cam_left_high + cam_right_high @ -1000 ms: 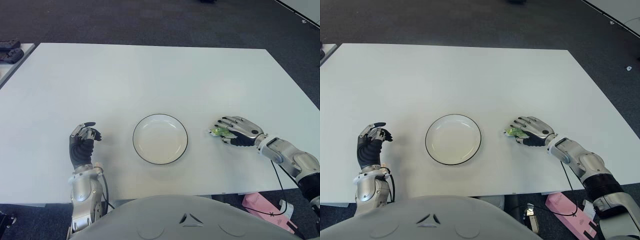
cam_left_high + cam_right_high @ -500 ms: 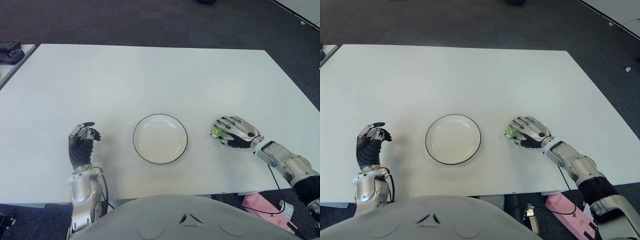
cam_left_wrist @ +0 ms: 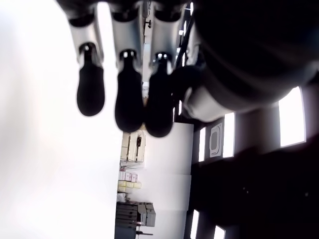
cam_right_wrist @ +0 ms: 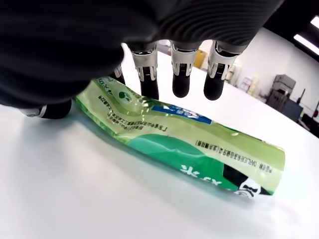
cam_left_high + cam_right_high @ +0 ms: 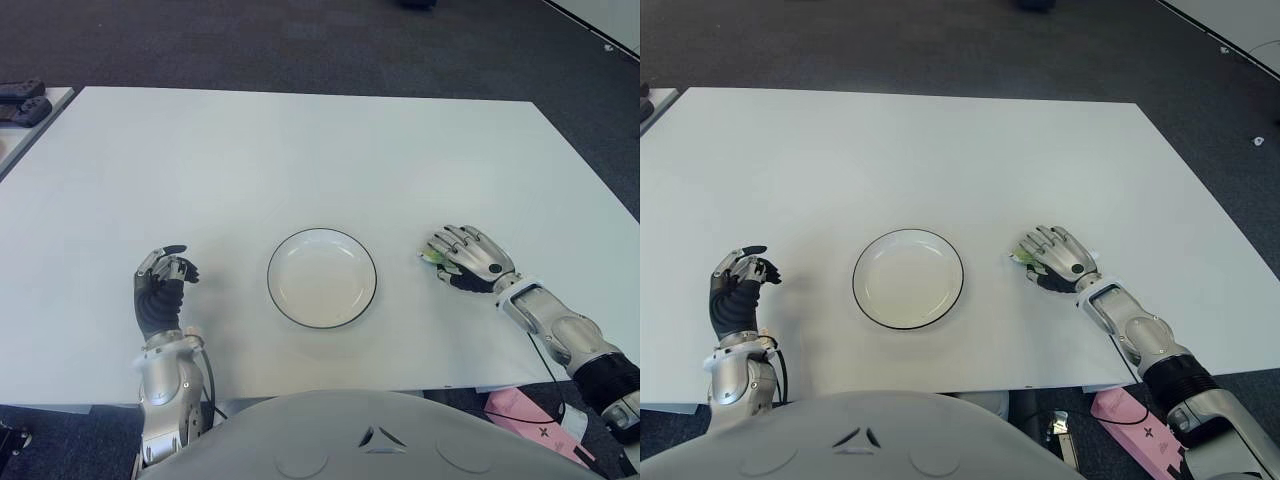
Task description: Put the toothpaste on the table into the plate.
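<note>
A white table (image 5: 300, 150) spreads before me, dark carpet beyond its far edge; near the middle of its near half sits a white plate (image 5: 322, 240) with a thin dark rim, nothing in it. To the right of the plate, just beside it but not touching, my right hand (image 5: 468, 258) arches palm-down over the toothpaste (image 4: 179, 142); the green tube lies flat on the table under my palm, its end peeking out toward the plate; my fingers (image 4: 180, 74) hang over it, slightly spread, the tips hovering at its far edge without gripping it. My left hand (image 5: 160, 285) shows well to the left of the plate, held upright, its fingers curled and holding nothing.
</note>
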Controlling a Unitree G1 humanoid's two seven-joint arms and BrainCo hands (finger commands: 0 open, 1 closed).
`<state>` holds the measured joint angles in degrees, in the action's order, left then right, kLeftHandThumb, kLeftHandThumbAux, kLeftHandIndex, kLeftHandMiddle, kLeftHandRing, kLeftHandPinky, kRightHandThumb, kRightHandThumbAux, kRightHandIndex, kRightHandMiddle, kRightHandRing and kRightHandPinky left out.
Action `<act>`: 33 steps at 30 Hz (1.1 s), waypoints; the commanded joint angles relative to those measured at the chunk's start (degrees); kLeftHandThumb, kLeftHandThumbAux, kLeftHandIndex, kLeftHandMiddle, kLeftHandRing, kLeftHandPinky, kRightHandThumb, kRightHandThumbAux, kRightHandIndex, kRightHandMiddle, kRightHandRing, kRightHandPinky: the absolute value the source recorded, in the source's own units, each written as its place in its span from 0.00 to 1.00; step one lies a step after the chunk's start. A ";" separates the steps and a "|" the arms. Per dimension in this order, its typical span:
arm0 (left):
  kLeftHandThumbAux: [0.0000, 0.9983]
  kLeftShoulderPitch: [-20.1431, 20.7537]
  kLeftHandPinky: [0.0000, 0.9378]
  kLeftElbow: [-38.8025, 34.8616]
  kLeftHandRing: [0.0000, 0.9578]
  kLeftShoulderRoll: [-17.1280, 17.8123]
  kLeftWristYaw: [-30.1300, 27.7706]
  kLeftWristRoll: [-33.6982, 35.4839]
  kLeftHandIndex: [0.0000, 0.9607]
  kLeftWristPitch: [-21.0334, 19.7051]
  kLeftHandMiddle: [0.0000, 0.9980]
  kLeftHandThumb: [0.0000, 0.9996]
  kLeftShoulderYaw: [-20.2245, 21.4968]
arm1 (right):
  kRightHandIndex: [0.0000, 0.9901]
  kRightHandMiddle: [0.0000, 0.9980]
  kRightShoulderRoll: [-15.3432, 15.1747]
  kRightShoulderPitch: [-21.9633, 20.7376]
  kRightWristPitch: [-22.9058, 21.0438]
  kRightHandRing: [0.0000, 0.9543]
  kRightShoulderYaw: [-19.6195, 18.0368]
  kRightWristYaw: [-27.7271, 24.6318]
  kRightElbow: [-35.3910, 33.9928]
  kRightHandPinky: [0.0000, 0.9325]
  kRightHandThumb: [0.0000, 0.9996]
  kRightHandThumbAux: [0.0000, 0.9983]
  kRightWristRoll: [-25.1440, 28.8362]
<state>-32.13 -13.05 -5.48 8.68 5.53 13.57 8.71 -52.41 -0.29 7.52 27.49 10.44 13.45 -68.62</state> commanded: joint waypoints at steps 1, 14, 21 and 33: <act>0.72 -0.53 0.66 -0.22 0.68 -1.39 0.83 -0.32 0.45 -0.80 0.67 0.70 0.17 | 0.00 0.00 0.91 4.16 -0.65 0.00 4.13 -2.52 2.40 0.00 0.62 0.13 -3.15; 0.72 -0.74 0.65 -1.26 0.68 -1.47 1.79 -0.50 0.45 -2.52 0.67 0.70 0.00 | 0.00 0.00 0.54 4.38 -1.81 0.00 5.68 -0.64 3.04 0.00 0.62 0.12 -3.72; 0.72 -0.82 0.66 -1.53 0.68 -1.52 2.04 -0.90 0.45 -2.74 0.67 0.70 0.02 | 0.00 0.00 1.27 4.39 -1.35 0.01 5.28 2.21 4.08 0.03 0.61 0.18 -1.83; 0.72 -0.66 0.65 -1.44 0.68 -1.96 2.59 0.12 0.45 -3.00 0.67 0.70 0.16 | 0.44 0.68 3.11 4.27 5.34 0.73 1.57 6.88 4.43 0.78 0.74 0.59 9.88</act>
<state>-32.46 -14.81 -5.51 10.62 5.23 11.34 8.65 -50.49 0.32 8.61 27.98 17.35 15.36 -61.18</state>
